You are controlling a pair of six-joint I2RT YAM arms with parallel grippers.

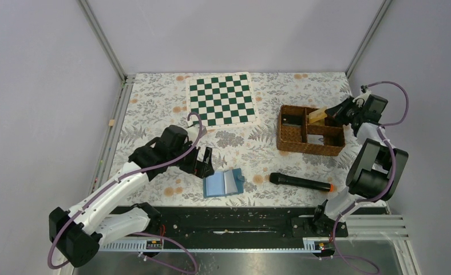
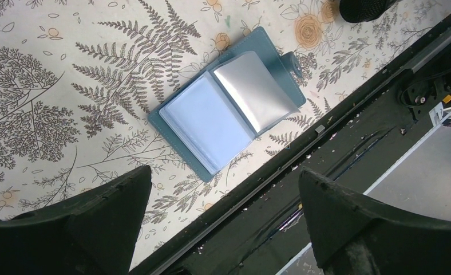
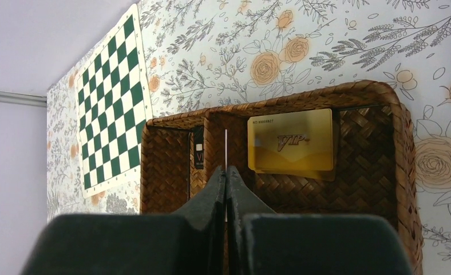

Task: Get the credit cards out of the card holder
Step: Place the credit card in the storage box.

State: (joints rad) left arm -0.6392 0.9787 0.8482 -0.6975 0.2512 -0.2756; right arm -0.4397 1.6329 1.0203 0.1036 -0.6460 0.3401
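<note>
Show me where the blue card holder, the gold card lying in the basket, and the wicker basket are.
card holder (image 2: 226, 114), left wrist view, light blue page near the fold.
gold card (image 3: 292, 140), right wrist view, middle of its face.
wicker basket (image 1: 306, 150), top view, near rim.

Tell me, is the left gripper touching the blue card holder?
Apart. The left wrist view shows flowered cloth between each finger of the open left gripper and the card holder.

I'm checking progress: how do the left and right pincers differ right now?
The left pincer is open and empty; the right pincer is shut on a credit card. The left pincer hovers near the open card holder; the right is at the wicker basket. Both have black fingers.
</note>
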